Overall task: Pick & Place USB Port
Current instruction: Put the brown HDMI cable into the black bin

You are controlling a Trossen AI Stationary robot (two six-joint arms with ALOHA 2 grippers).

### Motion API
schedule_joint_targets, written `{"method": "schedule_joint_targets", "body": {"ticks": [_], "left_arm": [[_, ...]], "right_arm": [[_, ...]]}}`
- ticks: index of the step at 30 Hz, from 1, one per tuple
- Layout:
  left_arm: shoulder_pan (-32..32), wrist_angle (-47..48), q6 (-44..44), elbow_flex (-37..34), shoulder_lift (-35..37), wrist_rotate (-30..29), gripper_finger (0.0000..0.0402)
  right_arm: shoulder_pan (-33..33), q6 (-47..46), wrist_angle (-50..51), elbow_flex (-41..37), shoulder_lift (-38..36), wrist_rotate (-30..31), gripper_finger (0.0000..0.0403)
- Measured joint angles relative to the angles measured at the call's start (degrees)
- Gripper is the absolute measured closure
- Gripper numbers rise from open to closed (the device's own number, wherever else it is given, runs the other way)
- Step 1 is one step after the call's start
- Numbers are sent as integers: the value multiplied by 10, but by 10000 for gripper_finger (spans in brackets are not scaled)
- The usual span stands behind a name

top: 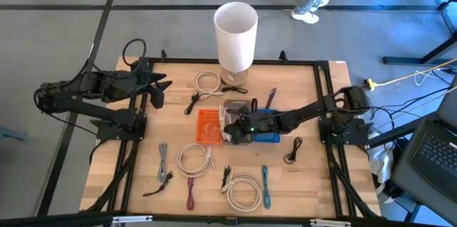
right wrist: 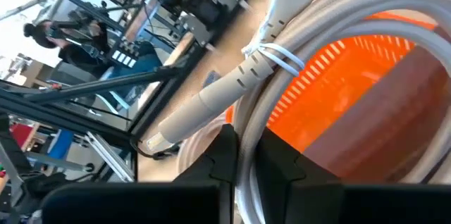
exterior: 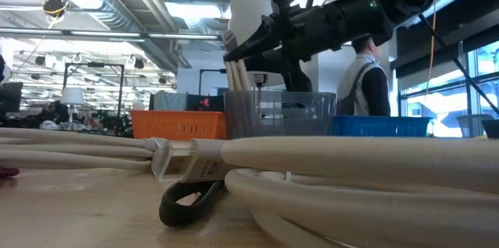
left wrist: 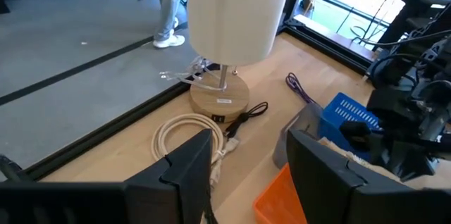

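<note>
Two arms show from above, and only the right one is working: the right gripper [top: 230, 131] sits at the table's centre, over the clear bin [top: 238, 113] that stands between the orange bin [top: 209, 125] at its nine o'clock and the blue bin [top: 268, 138] at its three o'clock. The left gripper [top: 158, 91] waits well apart, toward ten o'clock from the bins, well left of the white lamp [top: 235, 36].

From table height, you see the right arm above the clear bin [exterior: 279, 114], with pale cable strands hanging from it toward the rim.

In the left wrist view, the idle fingers [left wrist: 184, 170] stand spread with nothing between them.

In the right wrist view, the right gripper [right wrist: 243, 155] is pinching a coiled white cable [right wrist: 331, 20], tied with a white zip tie [right wrist: 271, 58], with the orange bin [right wrist: 338, 90] behind it.

Since the coil hangs wider than your pinch, centre the whole loop over the bin you intend before letting go. Lower until the slack rests inside; otherwise, I judge, a strand may catch the rim and spill out.
</note>
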State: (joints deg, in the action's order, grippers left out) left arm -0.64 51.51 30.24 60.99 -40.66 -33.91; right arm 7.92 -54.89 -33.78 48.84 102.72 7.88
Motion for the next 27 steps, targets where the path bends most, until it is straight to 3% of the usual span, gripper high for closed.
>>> {"method": "schedule_joint_targets", "body": {"ticks": [10, 20, 27], "left_arm": [[0, 0, 0, 0, 0, 1, 226], [0, 0, 0, 0, 0, 1, 226], [0, 0, 0, 0, 0, 1, 226]], "right_arm": [[-12, 6, 13, 0, 0, -4, 369], [-12, -16, 11, 0, 0, -14, 209], [-12, 0, 3, 0, 0, -12, 180]]}}
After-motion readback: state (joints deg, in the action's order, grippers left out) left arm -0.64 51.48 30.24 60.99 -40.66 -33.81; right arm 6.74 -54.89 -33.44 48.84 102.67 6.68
